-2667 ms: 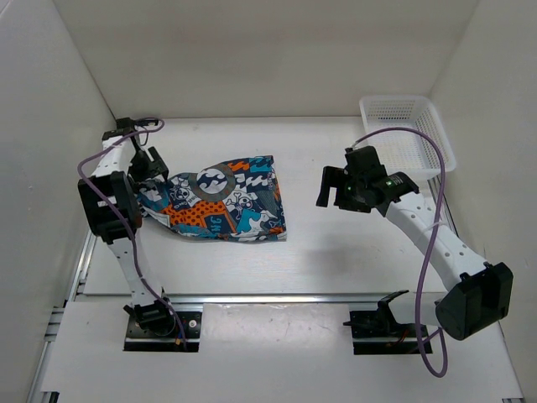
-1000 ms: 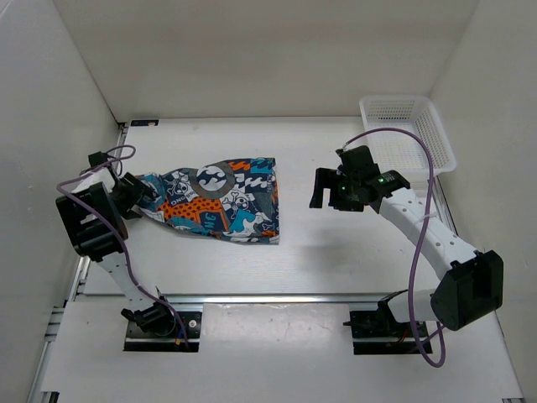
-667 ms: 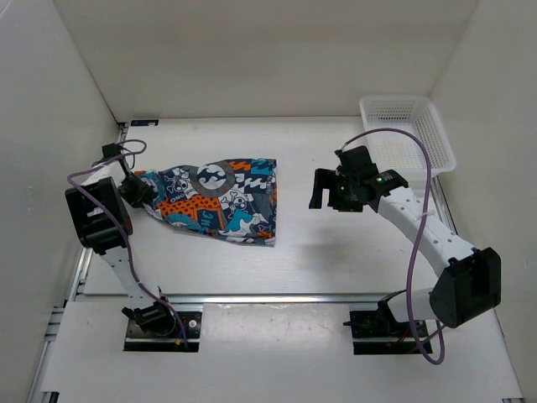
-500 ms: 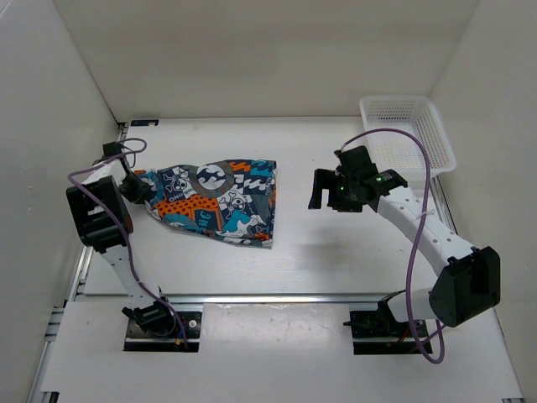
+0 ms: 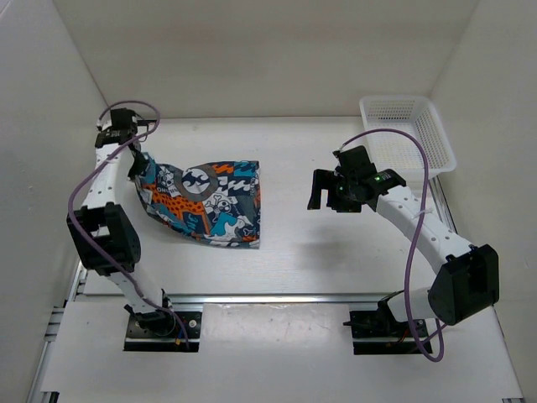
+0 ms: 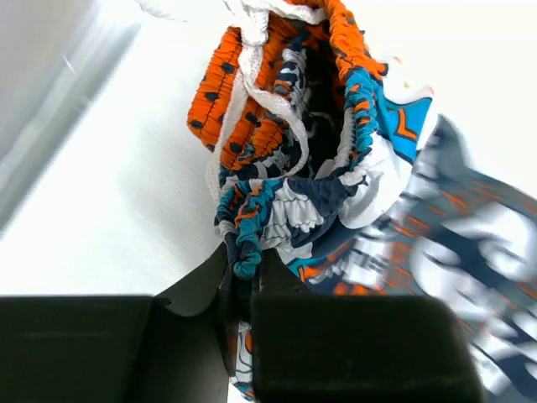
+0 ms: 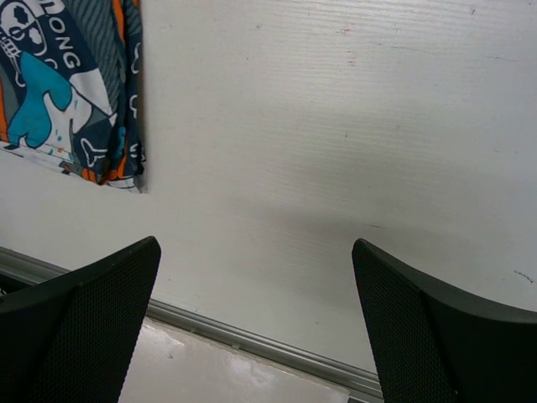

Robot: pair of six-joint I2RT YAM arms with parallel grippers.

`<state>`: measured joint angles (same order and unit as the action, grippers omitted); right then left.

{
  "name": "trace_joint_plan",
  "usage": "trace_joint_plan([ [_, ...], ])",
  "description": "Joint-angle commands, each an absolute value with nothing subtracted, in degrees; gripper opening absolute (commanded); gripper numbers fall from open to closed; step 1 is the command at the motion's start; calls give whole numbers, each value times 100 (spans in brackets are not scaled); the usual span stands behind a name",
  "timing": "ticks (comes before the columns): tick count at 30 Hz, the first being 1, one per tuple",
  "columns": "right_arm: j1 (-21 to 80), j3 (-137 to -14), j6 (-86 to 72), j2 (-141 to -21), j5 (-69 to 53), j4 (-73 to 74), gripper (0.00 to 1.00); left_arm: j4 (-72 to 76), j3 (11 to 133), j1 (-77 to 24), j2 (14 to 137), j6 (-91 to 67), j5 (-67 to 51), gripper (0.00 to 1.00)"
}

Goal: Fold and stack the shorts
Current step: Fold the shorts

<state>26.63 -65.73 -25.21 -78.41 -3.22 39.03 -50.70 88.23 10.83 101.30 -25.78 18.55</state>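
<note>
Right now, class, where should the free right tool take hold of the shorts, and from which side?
Probably the flat leg-hem edge of the shorts, approached from the right: it faces the open right tool, while the left tool pinches the bunched waistband.

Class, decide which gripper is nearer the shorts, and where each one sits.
Left. The left gripper pinches the shorts at their left end; the right gripper hangs open, apart, to their right.
</note>
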Motion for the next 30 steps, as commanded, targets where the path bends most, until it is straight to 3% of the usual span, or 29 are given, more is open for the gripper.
trace_joint_plan([
  [1,2637,-6601,-2443,-7805,-396,3832,100,-5720,9263,608,9475,-2295,2880,10],
  [9,2637,-6601,-2443,-7699,-396,3832,100,-6529,9870,-1130,9229,-2241,3410,10],
  [19,2584,-6495,-2496,-7533,-290,3885,100,-7250,9580,-3399,10168,-3725,4280,10],
  [27,2584,-6381,-2496,-7418,-237,3937,100,-7831,10335,-4096,11538,-4570,4211,10],
  [30,2584,-6241,-2636,-7418,-509,3631,93,-7901,10686,-4096,11820,-4850,4000,10],
])
